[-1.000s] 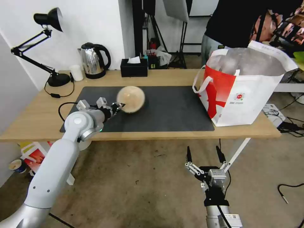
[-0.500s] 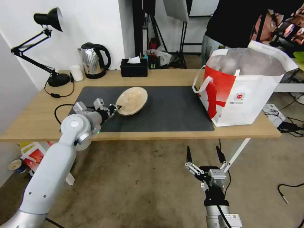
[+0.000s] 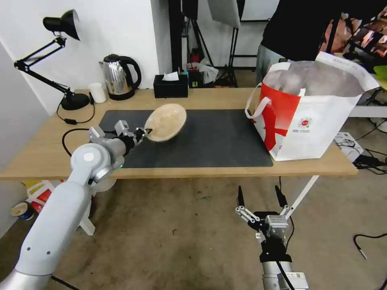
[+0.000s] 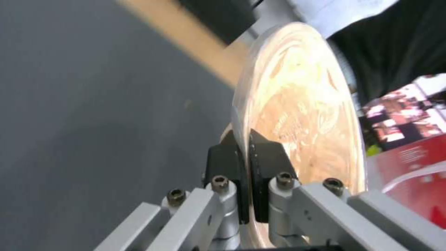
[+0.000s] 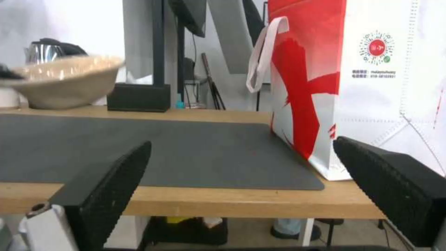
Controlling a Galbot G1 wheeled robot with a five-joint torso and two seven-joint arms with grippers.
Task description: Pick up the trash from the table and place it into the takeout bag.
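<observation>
Round beige-brown bowl (image 3: 165, 122): shallow, wide-rimmed, with pale food residue smeared inside. Held clear of the large dark grey rectangular mat (image 3: 217, 141), over its left half, tilted so the open face leans toward the camera. Well apart from the bag.

Left gripper (image 3: 144, 133): fingers pinching the bowl's near rim, one black pad (image 4: 269, 164) inside the wall and the other outside, as the left wrist view shows. Contact is at a single point on the edge only.

Right gripper (image 3: 260, 198): parked low in front of the table edge, fingers spread wide, holding nothing.

Takeout bag (image 3: 318, 121): large boxy white bag with a red pattern, silver foil lining and white strap handles, standing upright at the right end of the long light-wood table (image 3: 48, 149), mouth open upward.

Other items along the far edge: black desk lamp (image 3: 60, 24), steel kettle (image 3: 119, 76), small white cup (image 3: 97, 92), black tissue box (image 3: 171, 85).

Risks, as judged:
- Rim-only pinch on a wide bowl; its weight hangs far from the pads, so it may pivot or slip out during a quick swing.
- Present tilt could shed residue onto the mat.
- Bag walls stand tall and soft; a low carry could strike the near wall or catch a strap (image 3: 258, 105), pushing the bag toward the table's right end.
- Bowl is broad; entering at an angle could snag it on the bag's rim.
</observation>
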